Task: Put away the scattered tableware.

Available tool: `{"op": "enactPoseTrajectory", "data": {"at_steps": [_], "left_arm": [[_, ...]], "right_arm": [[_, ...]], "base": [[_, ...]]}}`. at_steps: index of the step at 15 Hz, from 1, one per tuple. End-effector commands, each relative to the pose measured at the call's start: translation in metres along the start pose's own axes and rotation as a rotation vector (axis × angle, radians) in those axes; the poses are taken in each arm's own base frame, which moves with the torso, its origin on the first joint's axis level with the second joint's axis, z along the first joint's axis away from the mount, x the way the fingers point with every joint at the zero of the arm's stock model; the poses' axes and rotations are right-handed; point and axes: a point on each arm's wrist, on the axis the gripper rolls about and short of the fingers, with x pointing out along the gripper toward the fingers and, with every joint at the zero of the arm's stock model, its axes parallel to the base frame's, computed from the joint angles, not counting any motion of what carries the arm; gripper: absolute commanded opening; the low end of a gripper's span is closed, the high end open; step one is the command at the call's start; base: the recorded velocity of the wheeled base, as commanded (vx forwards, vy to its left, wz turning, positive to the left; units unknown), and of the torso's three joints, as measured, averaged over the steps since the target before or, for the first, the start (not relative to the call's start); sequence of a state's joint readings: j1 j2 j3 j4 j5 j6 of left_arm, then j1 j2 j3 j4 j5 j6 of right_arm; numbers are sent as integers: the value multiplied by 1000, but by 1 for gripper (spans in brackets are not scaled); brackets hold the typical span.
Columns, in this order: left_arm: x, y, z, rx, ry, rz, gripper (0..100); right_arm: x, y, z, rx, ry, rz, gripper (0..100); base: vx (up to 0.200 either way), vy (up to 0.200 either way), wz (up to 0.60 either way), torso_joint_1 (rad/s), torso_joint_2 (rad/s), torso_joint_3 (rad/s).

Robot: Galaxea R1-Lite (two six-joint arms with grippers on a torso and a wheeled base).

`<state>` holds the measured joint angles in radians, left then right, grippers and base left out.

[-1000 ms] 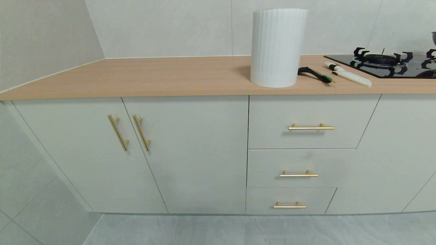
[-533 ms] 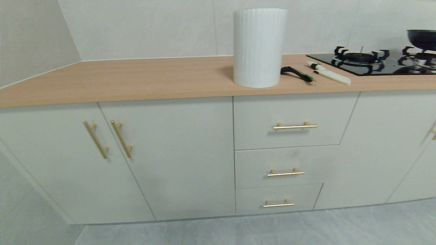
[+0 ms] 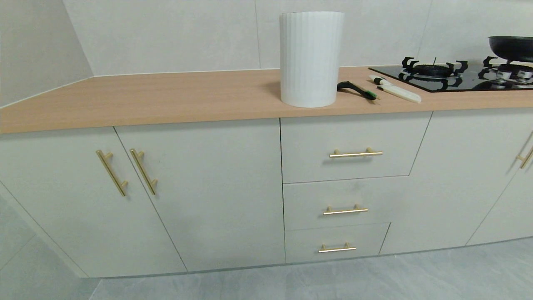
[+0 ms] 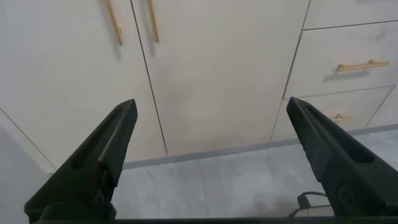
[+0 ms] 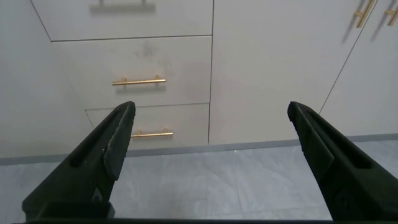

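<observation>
Black fingers (image 4: 115,155) of the left gripper (image 4: 210,163) stand spread wide with nothing between them. It sits low and faces the pale doors (image 4: 211,68), above the grey floor (image 4: 205,186). The right gripper (image 5: 211,163) is just as wide apart and just as bare. It faces the lower drawers (image 5: 149,62) and their gold handles (image 5: 138,81).

The tableware lies well apart from both grippers, up on the wooden counter (image 3: 166,98), above the top drawer and to the robot's right. A white ribbed canister (image 3: 310,58) stands upright near the counter's front edge. Just beside it, on its right, lies a black-handled tool (image 3: 356,89) with a green bit at its tip. Whether it is a peeler or a brush is too small to tell. Near that, further right, lies a white knife (image 3: 397,92). It is angled, with one end toward the counter's front edge and the other close to the corner of the hob (image 3: 449,81). The tool and the knife do not touch each other. Any print on them is too small to read.

The hob is black glass with black burner grates. A dark pan (image 3: 512,46) sits on its far right burner.
</observation>
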<state>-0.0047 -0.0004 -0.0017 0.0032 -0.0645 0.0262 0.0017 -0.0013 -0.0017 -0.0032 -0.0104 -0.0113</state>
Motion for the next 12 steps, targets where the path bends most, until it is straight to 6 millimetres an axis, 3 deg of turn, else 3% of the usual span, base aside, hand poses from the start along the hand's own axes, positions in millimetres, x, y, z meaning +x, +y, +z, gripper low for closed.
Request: {"op": "enactPoseTrajectory", "data": {"at_steps": [1, 3, 12], "left_arm": [[0, 0, 0, 0, 0, 0, 100], [0, 0, 0, 1, 0, 0, 100], [0, 0, 0, 1, 0, 0, 100]], "right_arm": [[0, 0, 0, -1, 0, 0, 100], [0, 0, 0, 1, 3, 0, 100], [0, 0, 0, 2, 2, 0, 100]], "base": [[0, 0, 0, 0, 0, 0], [0, 0, 600, 5, 2, 7], [0, 0, 0, 0, 0, 0]]}}
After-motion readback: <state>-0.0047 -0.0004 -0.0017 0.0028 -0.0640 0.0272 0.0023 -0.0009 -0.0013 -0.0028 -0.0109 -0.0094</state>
